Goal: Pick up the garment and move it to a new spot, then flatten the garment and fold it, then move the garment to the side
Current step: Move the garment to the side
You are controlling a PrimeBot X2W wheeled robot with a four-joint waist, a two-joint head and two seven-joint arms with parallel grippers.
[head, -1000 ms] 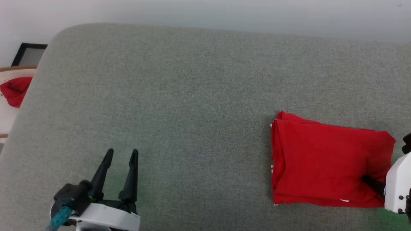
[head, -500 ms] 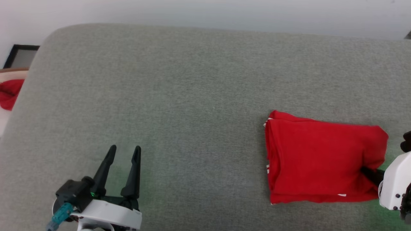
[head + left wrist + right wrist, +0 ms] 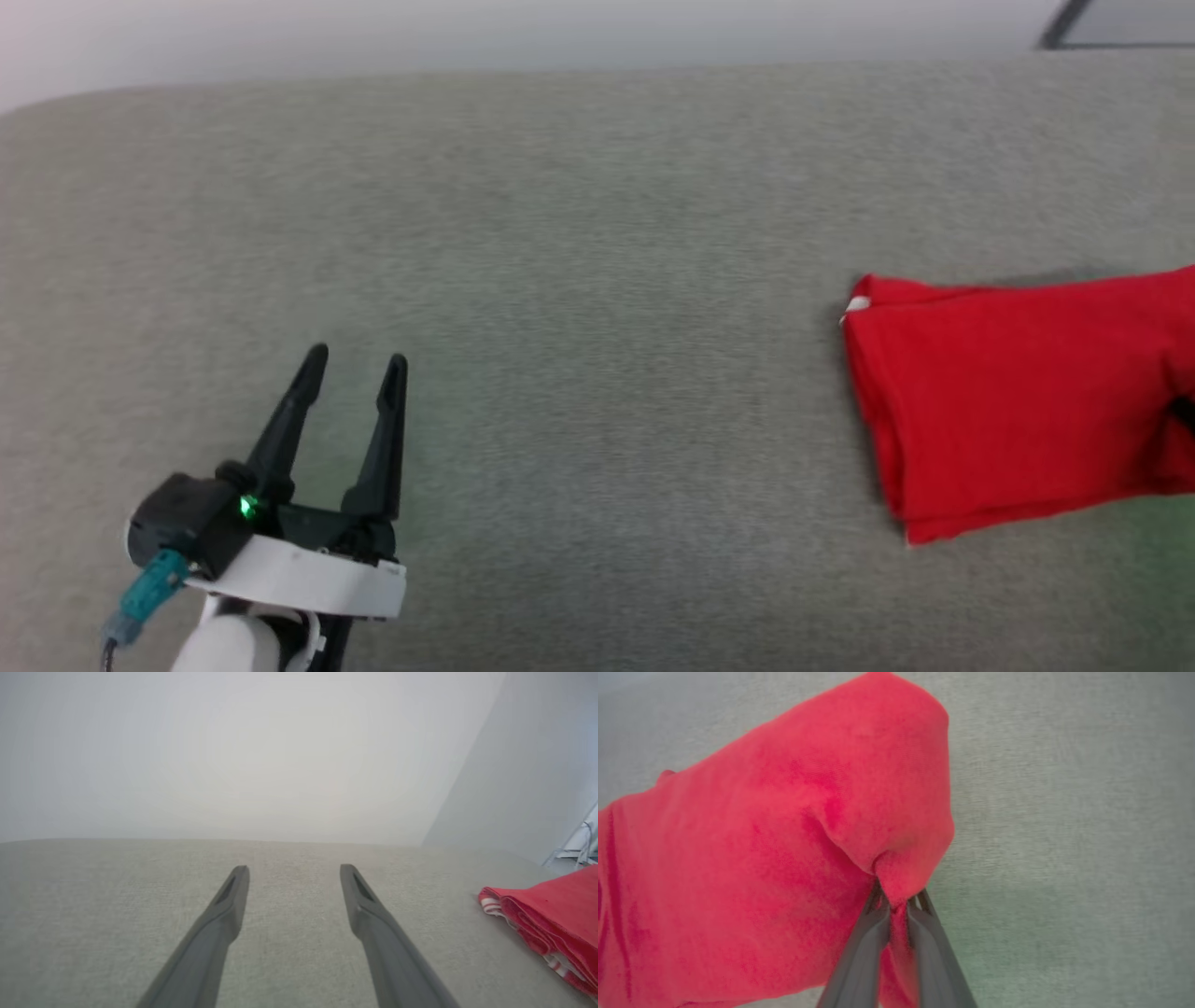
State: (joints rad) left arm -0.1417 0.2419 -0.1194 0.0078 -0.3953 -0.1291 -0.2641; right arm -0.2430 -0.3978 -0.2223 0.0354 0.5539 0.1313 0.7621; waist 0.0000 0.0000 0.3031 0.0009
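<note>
Folding looks pretty much done: the red T-shirt (image 3: 1008,411) lies in a tidy stack on the right of the grey cushion (image 3: 597,280), the right gripper (image 3: 896,905) pinching its corner, probably for the final shift aside, while the left gripper (image 3: 357,357) hangs spread wide.

Noted: garment (image 3: 1008,411) red knit cloth, soft, matt, fine nap. 
Recorded: work surface (image 3: 560,280) grey woven textile, coarse-grained, matt. 
Of left gripper (image 3: 358,355), fingers (image 3: 219,924): dark plastic, smooth, matt. 
Observed: wrist housing (image 3: 308,583) white plastic, smooth, slight gloss.
</note>
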